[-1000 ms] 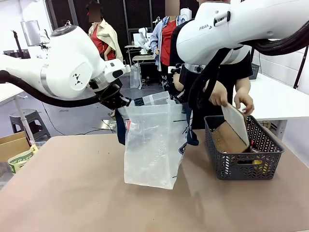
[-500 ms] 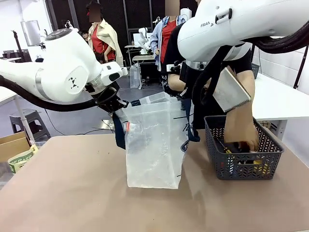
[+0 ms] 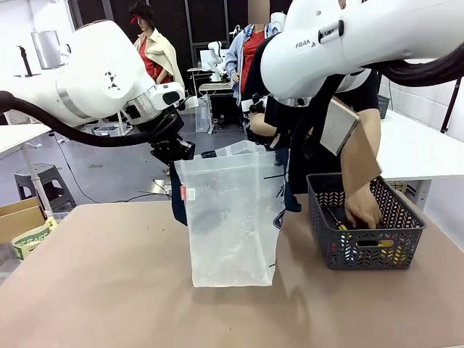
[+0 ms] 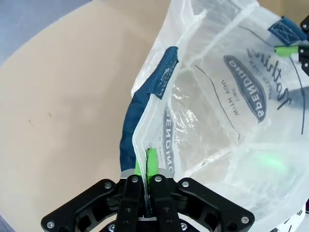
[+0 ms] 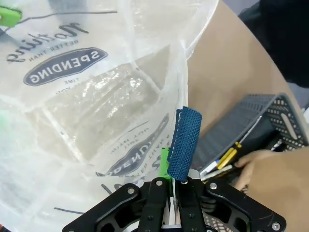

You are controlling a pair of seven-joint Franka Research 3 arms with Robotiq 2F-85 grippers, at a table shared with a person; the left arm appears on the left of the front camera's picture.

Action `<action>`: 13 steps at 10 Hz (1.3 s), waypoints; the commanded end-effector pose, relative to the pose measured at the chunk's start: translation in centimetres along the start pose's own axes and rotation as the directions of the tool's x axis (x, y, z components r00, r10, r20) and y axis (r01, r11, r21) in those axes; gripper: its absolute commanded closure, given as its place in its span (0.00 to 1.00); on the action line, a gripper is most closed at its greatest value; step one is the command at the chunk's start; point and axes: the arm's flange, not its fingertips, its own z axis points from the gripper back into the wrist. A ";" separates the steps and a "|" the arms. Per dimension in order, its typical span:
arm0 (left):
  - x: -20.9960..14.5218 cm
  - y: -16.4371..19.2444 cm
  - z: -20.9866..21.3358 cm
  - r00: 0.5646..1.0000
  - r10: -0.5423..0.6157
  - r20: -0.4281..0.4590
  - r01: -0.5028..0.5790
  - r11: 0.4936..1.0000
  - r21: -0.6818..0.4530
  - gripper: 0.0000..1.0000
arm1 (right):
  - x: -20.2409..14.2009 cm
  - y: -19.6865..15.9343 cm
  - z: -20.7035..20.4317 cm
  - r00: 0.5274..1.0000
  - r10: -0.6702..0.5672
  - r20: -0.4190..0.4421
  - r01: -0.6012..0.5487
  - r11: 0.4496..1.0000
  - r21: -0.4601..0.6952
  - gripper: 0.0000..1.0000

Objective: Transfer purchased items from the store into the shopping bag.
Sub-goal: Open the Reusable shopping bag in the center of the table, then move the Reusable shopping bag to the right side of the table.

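Table point(image 3: 109, 290) nearest us, with the shopping bag point(image 3: 232, 217) standing on it, mouth up. From the wrist views its inside looks bare.

Step in hand, as we judge it: hold the bag open for loading. To do it well, we would draw the 2 rims apart and level, handles clear of the mouth, no tugging that tips the bag toward the store.

Left gripper point(image 4: 147, 164) – jaws pinched tight on the bag's rim beside a navy handle. Right gripper point(image 5: 170, 169) – clamped on the opposite rim, the other handle's end caught between its pads.

Just beside the bag, the store point(image 3: 366, 254), holding the purchased items point(image 5: 219, 162). The person's hand point(image 3: 360, 210) reaches down into it, fingers curled among them; a grip we cannot confirm. Above, a spiral-bound notebook is held up.
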 end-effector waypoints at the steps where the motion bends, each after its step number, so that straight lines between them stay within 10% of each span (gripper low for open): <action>1: 0.2 1.1 -0.5 0.998 -0.048 -0.049 0.048 0.999 0.008 1.00 | -1.4 0.3 -0.9 0.998 0.059 0.012 -0.058 0.996 -0.073 1.00; 13: 0.1 0.4 -0.5 1.000 -0.012 -0.025 0.012 1.000 -0.005 1.00 | -0.5 0.3 -0.5 0.999 0.049 -0.004 -0.049 0.998 -0.048 1.00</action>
